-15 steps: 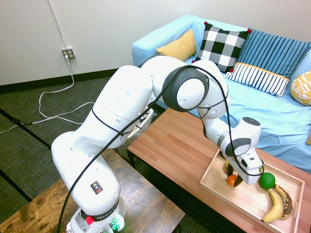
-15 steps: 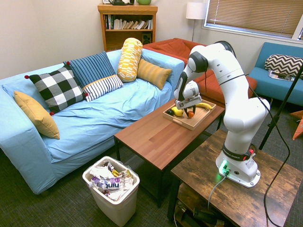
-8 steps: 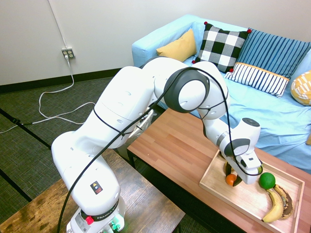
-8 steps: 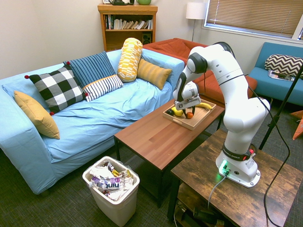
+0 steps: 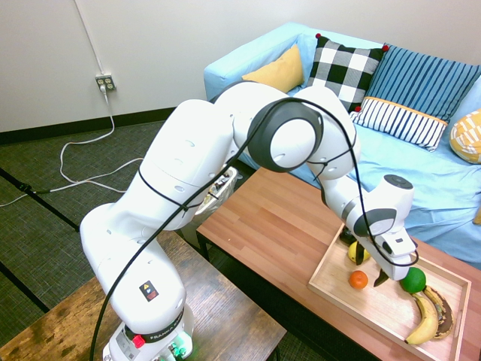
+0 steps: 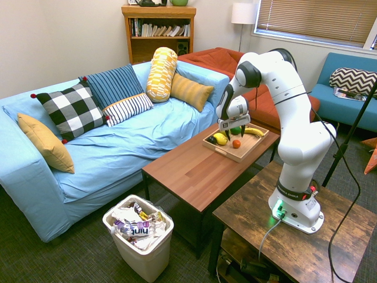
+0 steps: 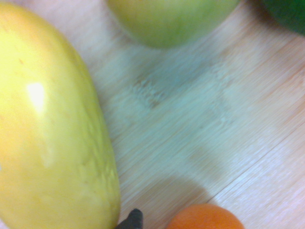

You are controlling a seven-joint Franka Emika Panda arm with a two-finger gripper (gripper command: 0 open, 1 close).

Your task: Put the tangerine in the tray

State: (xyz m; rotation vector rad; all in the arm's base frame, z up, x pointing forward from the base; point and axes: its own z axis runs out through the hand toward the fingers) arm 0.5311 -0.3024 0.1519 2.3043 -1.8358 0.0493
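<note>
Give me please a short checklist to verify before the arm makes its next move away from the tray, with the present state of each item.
1. Tangerine lies inside the tray: ok.
2. Gripper has let go, with its fingers apart and nothing between them: ok.
3. Gripper is clear of the tangerine, above it and a little to the side: ok.
4. Tangerine is at rest and not rolling: cannot tell from one moment.
5. Lemon, lime and bananas are inside the tray: ok.
6. Way upward is free of the fruit: looks ok, as nothing stands above the gripper.
</note>
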